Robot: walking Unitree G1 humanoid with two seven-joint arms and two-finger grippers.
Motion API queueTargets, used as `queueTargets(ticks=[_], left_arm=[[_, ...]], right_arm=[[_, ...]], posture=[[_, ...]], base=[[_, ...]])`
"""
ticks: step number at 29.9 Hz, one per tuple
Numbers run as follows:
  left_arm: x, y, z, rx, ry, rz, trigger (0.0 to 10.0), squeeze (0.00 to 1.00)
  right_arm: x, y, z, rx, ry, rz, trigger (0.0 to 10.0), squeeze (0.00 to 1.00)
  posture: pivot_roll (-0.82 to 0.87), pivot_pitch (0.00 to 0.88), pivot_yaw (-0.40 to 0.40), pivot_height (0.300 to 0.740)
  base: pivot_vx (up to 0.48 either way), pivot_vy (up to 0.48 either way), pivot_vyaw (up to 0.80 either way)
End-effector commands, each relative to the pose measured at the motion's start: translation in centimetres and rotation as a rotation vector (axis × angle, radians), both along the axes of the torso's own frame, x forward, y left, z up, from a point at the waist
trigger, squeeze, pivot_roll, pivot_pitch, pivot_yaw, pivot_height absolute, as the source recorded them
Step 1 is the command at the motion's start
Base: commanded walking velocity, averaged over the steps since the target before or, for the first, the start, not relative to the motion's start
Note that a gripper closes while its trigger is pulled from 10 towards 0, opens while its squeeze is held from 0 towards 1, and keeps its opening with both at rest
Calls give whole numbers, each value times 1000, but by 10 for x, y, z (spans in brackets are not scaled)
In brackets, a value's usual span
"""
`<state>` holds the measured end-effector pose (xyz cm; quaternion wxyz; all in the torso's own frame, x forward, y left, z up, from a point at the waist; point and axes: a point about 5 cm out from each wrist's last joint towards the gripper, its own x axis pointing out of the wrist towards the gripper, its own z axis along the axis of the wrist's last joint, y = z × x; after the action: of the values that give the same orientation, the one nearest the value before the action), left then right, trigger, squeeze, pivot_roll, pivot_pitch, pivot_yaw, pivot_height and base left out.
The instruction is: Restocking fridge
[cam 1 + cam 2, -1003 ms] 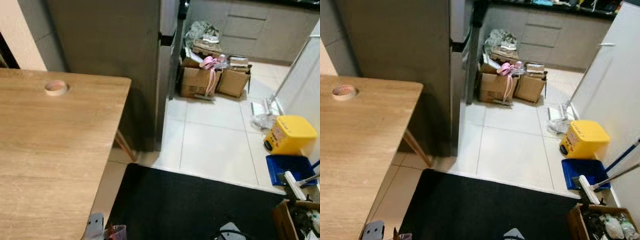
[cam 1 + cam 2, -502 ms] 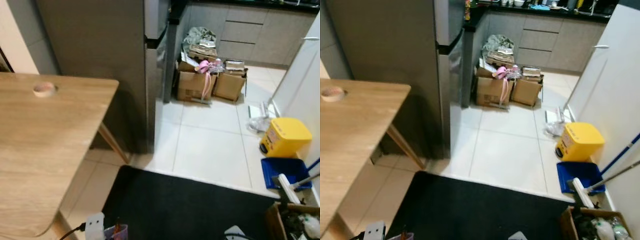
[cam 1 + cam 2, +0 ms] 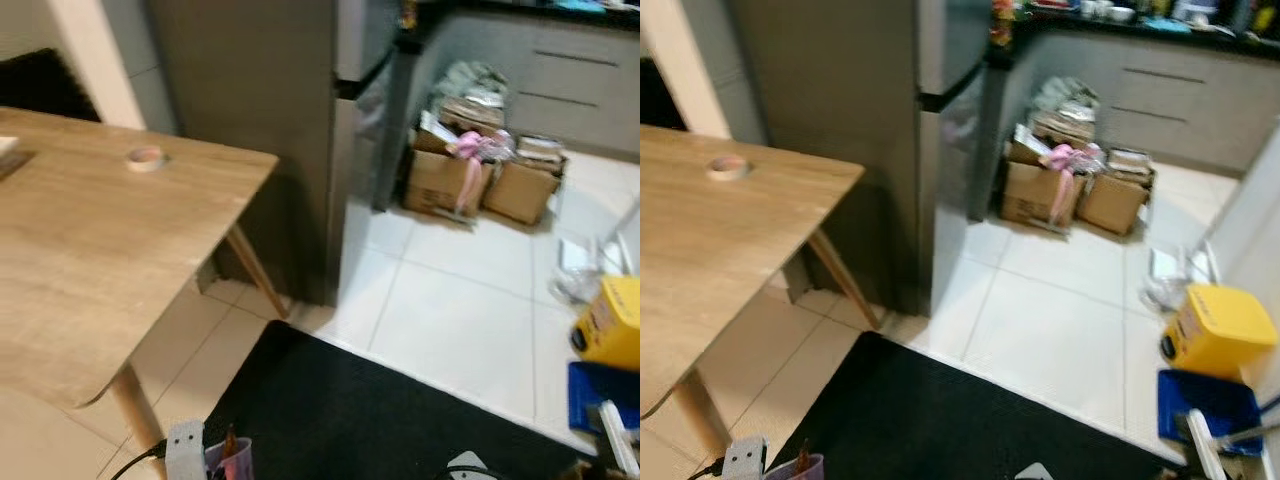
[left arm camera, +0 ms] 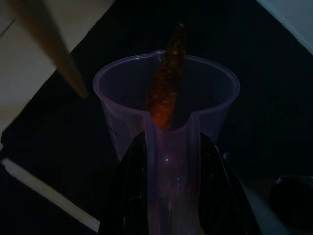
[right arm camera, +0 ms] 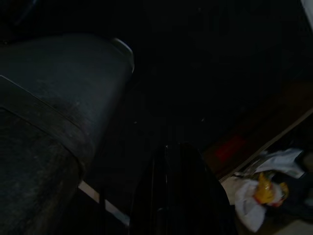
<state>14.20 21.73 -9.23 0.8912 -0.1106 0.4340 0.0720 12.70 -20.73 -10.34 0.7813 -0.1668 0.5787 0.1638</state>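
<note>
Carrot stands tip-up inside a clear purple cup, and the left end effector pinches that cup's handle between its two black fingers, low over the black mat; the cup's rim also peeks in at the bottom of the left eye view. Ahead, the grey fridge stands shut just beyond the wooden worktop, which carries a roll of tape, with cardboard boxes on the white tiles past it. Right end effector hangs in deep shade, and whether its fingers are spread or pressed together I cannot tell.
</note>
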Motion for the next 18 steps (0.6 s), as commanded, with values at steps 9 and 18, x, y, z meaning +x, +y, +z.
queueTargets(ticks=[9,18], left_arm=[[-9,1,-4,8,38,-10,10000,0],[-6,10,0,-2,27,-12,10000,0]], right_arm=[[-2,2,-1,7,6,4,10000,0],[-2,2,-1,11,-5,-18,10000,0]], posture=[[56,0,-72,740],[57,0,-74,740]], base=[[0,0,788],[0,-70,440]])
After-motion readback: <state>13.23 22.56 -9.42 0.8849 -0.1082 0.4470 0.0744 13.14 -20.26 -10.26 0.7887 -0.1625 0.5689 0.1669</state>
